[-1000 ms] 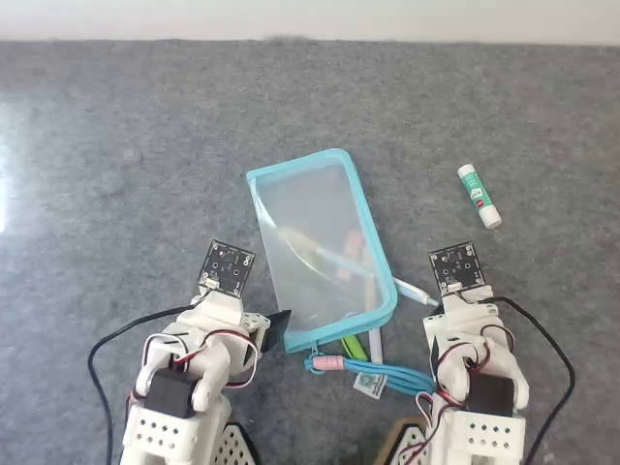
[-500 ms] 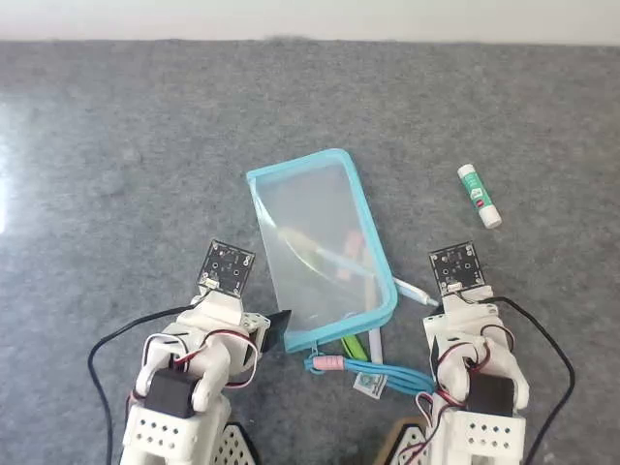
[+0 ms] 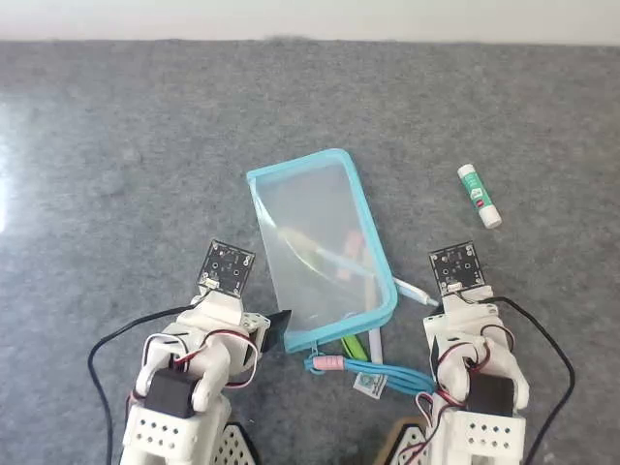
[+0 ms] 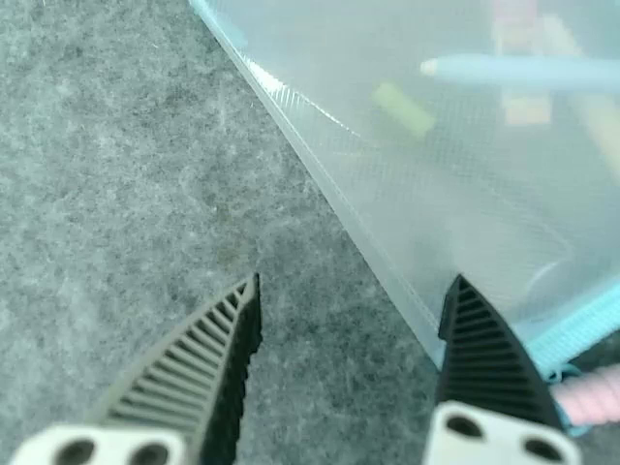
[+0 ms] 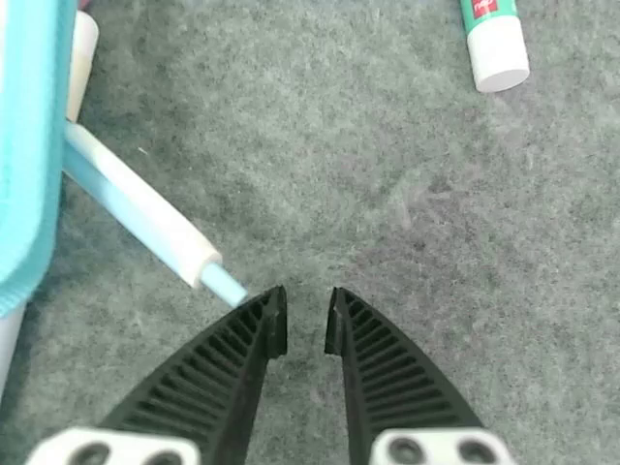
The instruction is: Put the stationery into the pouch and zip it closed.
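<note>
A translucent pouch with a teal zip edge lies flat mid-table, several pens underneath. A light blue pen, a green pen and a white pen stick out from under its near corner. A white and green glue stick lies apart on the right. My left gripper is open, low over the pouch's left edge, holding nothing. My right gripper is partly open with nothing in it, just beside the light blue pen's tip; the glue stick lies farther off.
A blue strap with a pink piece trails from the pouch's near corner between the two arms. The left arm and the right arm stand at the front edge. Grey felt covers the table.
</note>
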Action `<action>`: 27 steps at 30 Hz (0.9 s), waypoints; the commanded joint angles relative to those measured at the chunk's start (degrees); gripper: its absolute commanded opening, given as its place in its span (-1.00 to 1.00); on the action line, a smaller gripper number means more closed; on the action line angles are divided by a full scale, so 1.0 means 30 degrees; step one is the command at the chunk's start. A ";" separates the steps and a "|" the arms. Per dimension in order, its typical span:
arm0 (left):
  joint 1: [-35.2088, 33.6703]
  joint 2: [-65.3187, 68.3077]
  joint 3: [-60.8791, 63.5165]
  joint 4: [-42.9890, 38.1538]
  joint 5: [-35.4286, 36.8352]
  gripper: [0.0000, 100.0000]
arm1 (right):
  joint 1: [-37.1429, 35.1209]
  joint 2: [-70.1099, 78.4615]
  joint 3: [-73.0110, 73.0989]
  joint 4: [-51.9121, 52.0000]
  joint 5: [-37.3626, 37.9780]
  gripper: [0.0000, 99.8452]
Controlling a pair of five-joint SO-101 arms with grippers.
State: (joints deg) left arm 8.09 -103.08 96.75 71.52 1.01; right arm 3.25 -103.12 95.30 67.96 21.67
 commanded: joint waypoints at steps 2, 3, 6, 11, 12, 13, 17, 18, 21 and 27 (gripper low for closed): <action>0.0264 -0.0029 -0.0103 0.0059 0.0264 -0.43 | -0.0542 -0.0308 0.0381 0.0190 0.0088 -0.83; 0.0293 -0.0029 -0.0103 0.0059 0.0264 -0.43 | -0.0630 -0.0308 0.0381 0.0190 0.0088 -0.83; 0.0117 -0.0029 -0.0103 0.0059 0.0264 -0.43 | -0.0659 -0.0308 0.0381 0.0190 0.0088 -0.83; -0.1348 -0.0029 -0.0073 -0.0469 0.0117 -0.43 | -0.1538 -0.0308 0.0264 -0.1040 0.0264 -0.82; -0.2432 -0.0029 -0.0073 -0.1055 -0.0029 -0.43 | -0.1773 -0.0308 0.0205 -0.1509 0.0352 -0.82; -0.3985 -0.0029 -0.0073 -0.1553 -0.0645 -0.43 | -0.1802 -0.0308 0.0176 -0.1978 0.0703 -0.82; -0.9670 0.0029 -0.0073 -0.3458 -0.4073 -0.43 | -0.1832 -0.0308 -0.2051 -0.1832 0.2432 -0.82; -1.0432 0.0029 -0.0103 -0.3516 -0.4161 -0.43 | -0.1978 -0.0278 -0.3077 -0.0952 0.2462 -0.82; -1.0989 0.0000 -0.0103 -0.3575 -0.4161 -0.43 | -0.3385 0.0747 -0.5568 0.0747 0.2579 -0.82; -1.0960 0.0059 -0.0103 -0.3516 -0.4220 -0.43 | -0.6667 0.9802 -1.0198 0.0630 0.3106 -0.82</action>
State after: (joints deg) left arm -24.35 -103.08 96.75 62.37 -11.03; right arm -12.13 -89.05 75.08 68.84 29.93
